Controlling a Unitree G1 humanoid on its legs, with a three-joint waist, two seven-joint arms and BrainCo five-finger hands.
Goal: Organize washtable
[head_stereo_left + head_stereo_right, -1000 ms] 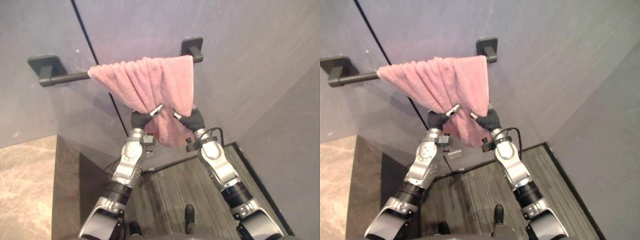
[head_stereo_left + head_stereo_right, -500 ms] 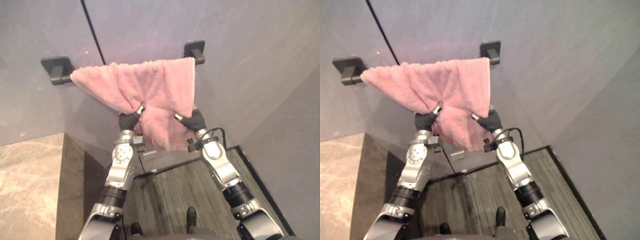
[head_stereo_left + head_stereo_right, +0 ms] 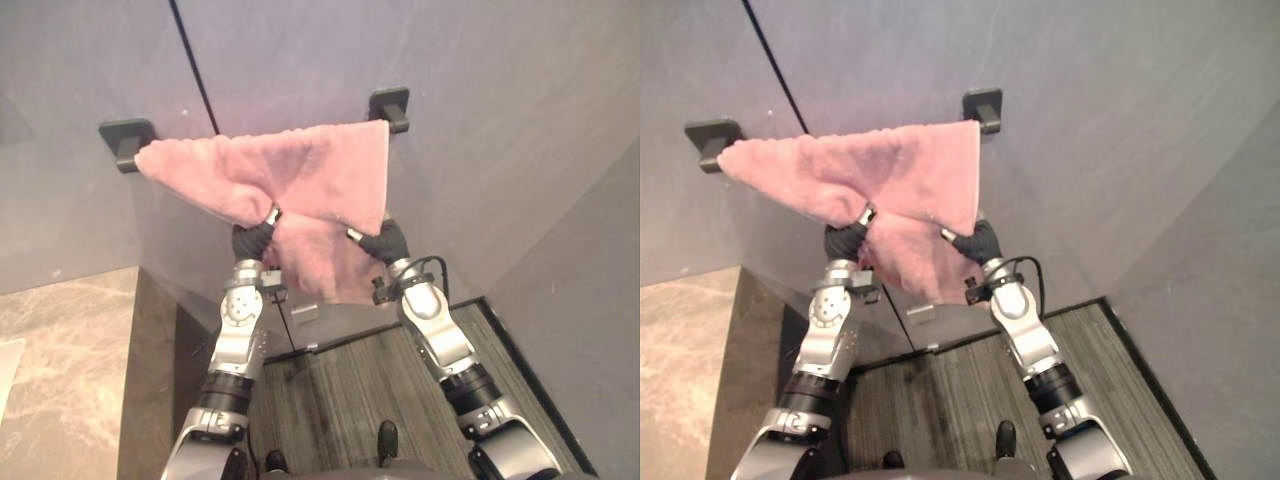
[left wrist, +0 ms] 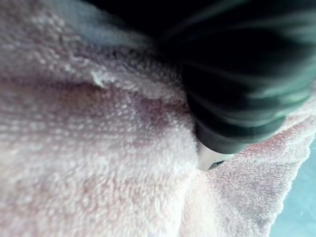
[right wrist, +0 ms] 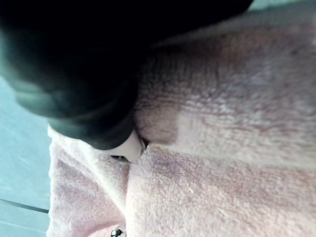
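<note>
Moved: since a second ago the towel (image 3: 300,175) has been spread leftward along the towel bar (image 3: 124,140), and its left end is now just beside the bar's left end. The left hand (image 3: 252,240) has gone left with it, and the right hand (image 3: 383,242) sits much where it was.
Where: the towel is draped over the bar against the grey wall (image 3: 500,120), covering it almost from end to end.
Left hand: closed on a gather of cloth below the bar's left half, with one silver digit over the front and the rest buried behind.
Right hand: pinching the hanging cloth under the bar's right end in the same way.
Risk: more leftward pull could drag the top edge past the bar's left end, or slide the whole towel off the bar if the drape is uneven front to back.
Risk: letting go of the gather too soon would leave a diagonal bunch rather than a flat hang.
Long axis: it runs along the bar from left end to right end, rising slightly toward the right.
Hang: the short axis drops down the wall, and the lower edges point at the floor.
</note>
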